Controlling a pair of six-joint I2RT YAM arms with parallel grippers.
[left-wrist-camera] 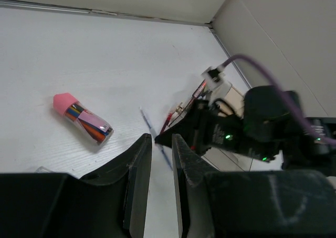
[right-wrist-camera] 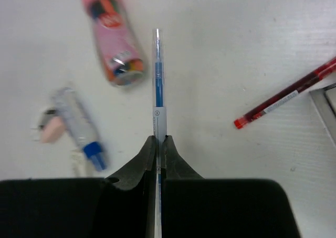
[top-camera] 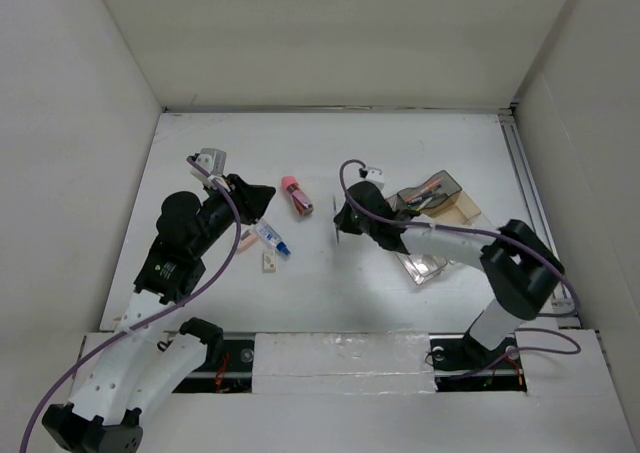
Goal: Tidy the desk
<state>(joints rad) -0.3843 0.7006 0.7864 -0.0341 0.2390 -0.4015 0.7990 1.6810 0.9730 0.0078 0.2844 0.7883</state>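
Gripping a blue pen (right-wrist-camera: 156, 80) near one end, the right claw (right-wrist-camera: 158, 139) is clenched on it, fingers pressed to both sides of the barrel while most of the pen juts out ahead of the tips; the pen is clear of the surface. From above, this claw (top-camera: 340, 223) sits over the middle of the desk (top-camera: 400, 143), the wide white top that fills the floor of the white-walled enclosure, with a metal rail (top-camera: 525, 183) along its right edge. A pink tube (top-camera: 296, 195) lies on its side just left of the claw, its pink cap pointing to the far wall. Nearer the arms, a small tube (top-camera: 272, 240) with a blue cap lies beside a pale pink piece (top-camera: 245, 241) and a small tan bit (top-camera: 268, 261). A red pen (right-wrist-camera: 289, 93) lies slanted on the desk to the right of the blue one, apart from it. Behind the right arm stands a tinted tray (top-camera: 452, 183) with pens inside. The left claw (left-wrist-camera: 161, 139) hangs left of the pink tube, released: its two fingers (left-wrist-camera: 140, 180) stand a narrow gap apart with nothing between them, pointing toward the right claw
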